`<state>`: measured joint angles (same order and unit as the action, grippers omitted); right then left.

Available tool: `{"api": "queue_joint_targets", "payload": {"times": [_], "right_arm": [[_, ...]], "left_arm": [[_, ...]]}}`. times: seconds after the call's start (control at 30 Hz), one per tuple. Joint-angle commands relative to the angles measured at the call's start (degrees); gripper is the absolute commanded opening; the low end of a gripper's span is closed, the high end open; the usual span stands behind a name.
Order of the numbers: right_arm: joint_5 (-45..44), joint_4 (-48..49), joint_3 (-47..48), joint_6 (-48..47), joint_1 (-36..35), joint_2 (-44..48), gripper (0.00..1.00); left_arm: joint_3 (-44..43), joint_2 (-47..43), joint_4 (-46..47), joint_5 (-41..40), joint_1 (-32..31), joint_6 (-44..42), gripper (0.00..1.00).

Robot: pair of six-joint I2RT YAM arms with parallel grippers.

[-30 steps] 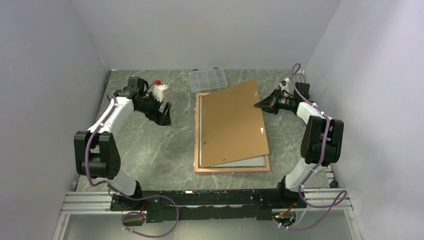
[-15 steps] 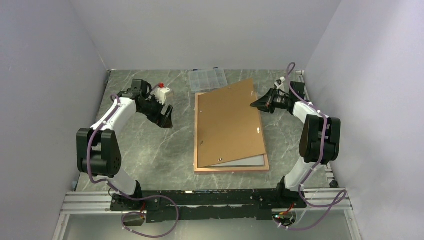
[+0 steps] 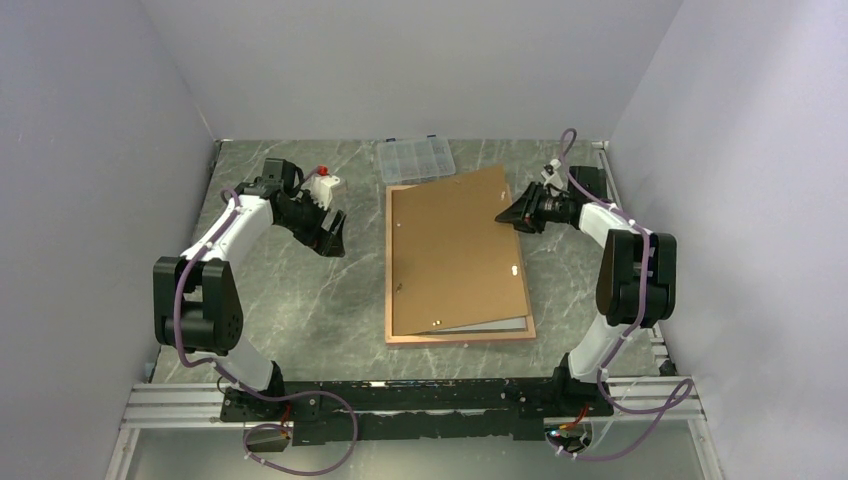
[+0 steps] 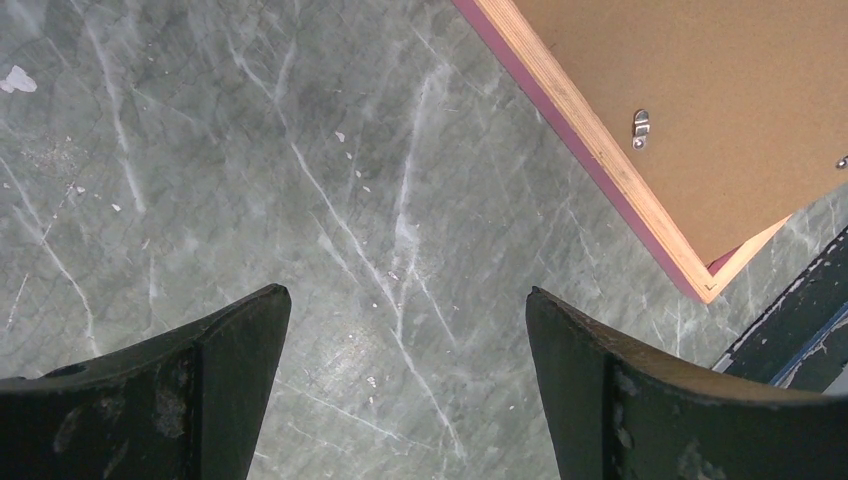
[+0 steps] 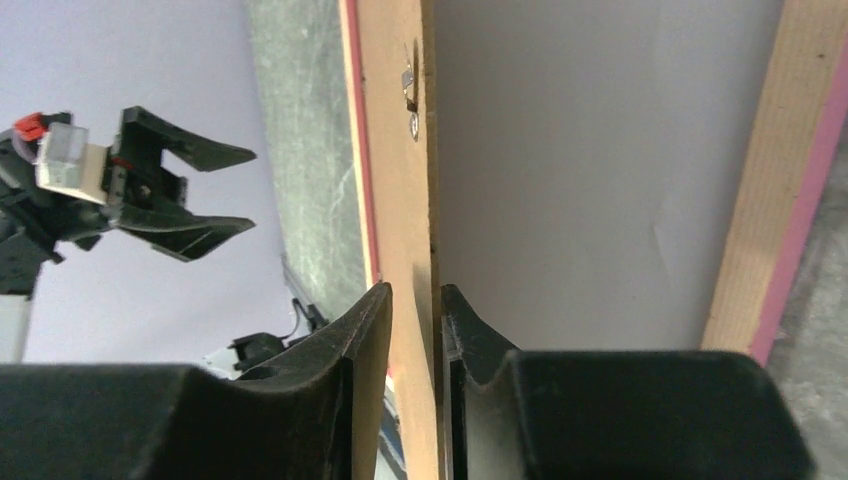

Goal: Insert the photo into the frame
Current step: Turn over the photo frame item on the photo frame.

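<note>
My right jaws: fingertips (image 5: 372, 318) sat close on either side of the backing board (image 5: 395, 200), at its right edge near the far corner. The gap was narrow. Couldn't tell if I was pinching the board or just flanking it with some slack.

Just past the tips there was a small metal hanger clip (image 5: 409, 88) on the board's face. On the other side of the board edge, a pale plain sheet (image 5: 600, 180) lay inside the frame (image 5: 765, 200), and past it came the frame's tan rail and pink border. Couldn't tell if that sheet was the photo.

The frame lay flat on the bench (image 5: 300, 150), running from my right jaws back toward my bases. The board sat skewed on top of it, so a pale strip showed at the near end. Across the frame my left jaws were in sight, spread wide.

My left jaws: fully released, fingertips (image 4: 235, 345) well apart, hanging over bench marble only. Ahead and to their right was a frame corner, near but not touching, with pink border outside and tan wood inside. The board in it carried another clip.

Farthest out was a clear compartment box (image 3: 415, 158), on the bench just beyond the frame's far edge, between the two jaws and farther out than both.
</note>
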<state>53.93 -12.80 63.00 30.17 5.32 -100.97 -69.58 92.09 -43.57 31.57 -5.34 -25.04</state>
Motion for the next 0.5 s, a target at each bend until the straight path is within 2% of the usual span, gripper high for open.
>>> {"api": "queue_joint_targets", "payload": {"times": [0.0, 0.13, 0.23, 0.33, 0.43, 0.47], "right_arm": [[-3.98, -3.80, 1.98, -4.11, -1.52, 0.92, 0.30], [-8.08, -7.83, 4.40, -6.63, -3.16, -0.07, 0.40], [-10.57, -11.24, 6.72, -8.11, -4.46, -1.35, 0.43], [-16.16, -15.45, 9.70, -9.99, -6.21, -2.00, 0.53], [-22.19, -19.63, 12.30, -11.46, -8.28, -2.69, 0.68], [-24.37, -20.82, 12.97, -11.87, -8.83, -2.92, 0.88]], "left_arm": [[-0.21, -1.19, -0.10, 0.17, -0.29, -1.36, 0.94], [-0.09, -1.39, -0.41, -0.10, -0.28, -1.56, 0.94], [0.09, -1.71, -0.29, -0.28, -0.29, -1.79, 0.94], [0.45, -2.29, 0.09, -0.22, -0.33, -1.59, 0.94], [0.37, -2.55, -0.05, -0.11, -0.28, -1.57, 0.94], [0.33, -2.57, -0.15, -0.18, -0.29, -1.53, 0.94]]}}
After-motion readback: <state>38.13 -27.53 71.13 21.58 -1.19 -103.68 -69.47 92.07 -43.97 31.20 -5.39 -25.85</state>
